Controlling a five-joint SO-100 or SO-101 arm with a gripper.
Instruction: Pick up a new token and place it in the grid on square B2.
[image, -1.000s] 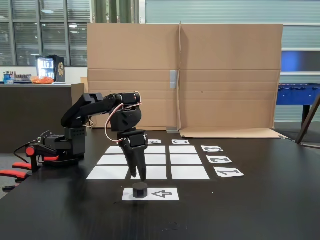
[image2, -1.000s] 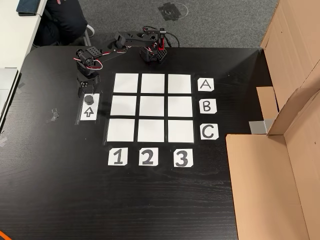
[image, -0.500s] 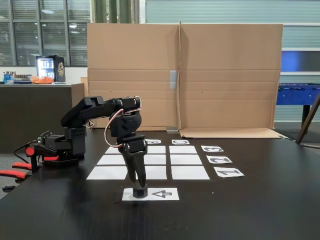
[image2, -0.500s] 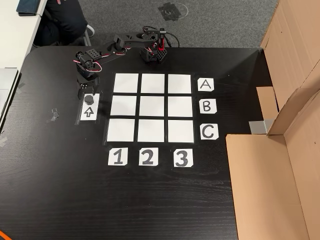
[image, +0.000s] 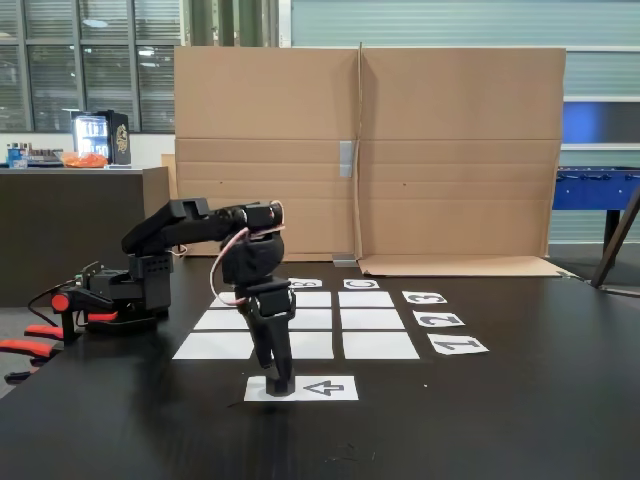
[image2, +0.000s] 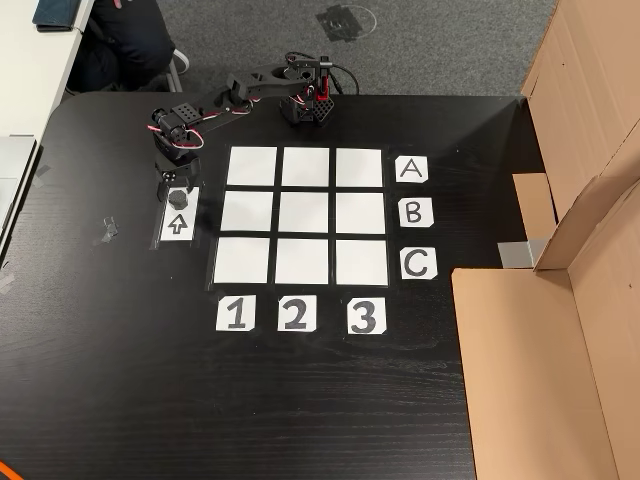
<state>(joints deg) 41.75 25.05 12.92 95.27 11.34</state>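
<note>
the tool (image: 281, 383) stands down over the token (image2: 178, 197) on the arrow strip (image2: 177, 224), jaw width unclear; best to close squarely, lift straight, then carry to square b2 (image2: 304, 212).

Gripper (image: 279, 385) sat low at the arrow strip (image2: 178, 214) near the table's (image2: 120, 400) left edge in a fixed view from above, fingers down around the token (image2: 178, 198); contact was hard to tell. Between strip and grid (image2: 302, 216) ran bare black tabletop. The grid cells, square B2 (image2: 303, 214) included, lay flat and uncovered, so passage over them was free. Number labels (image2: 294, 314) and letter labels (image2: 415, 212) were flat too. Cardboard sheets (image2: 560, 330) stood along the table's right edge, well apart from the grid. Arm base (image2: 305, 105) stood at the far edge.
</note>
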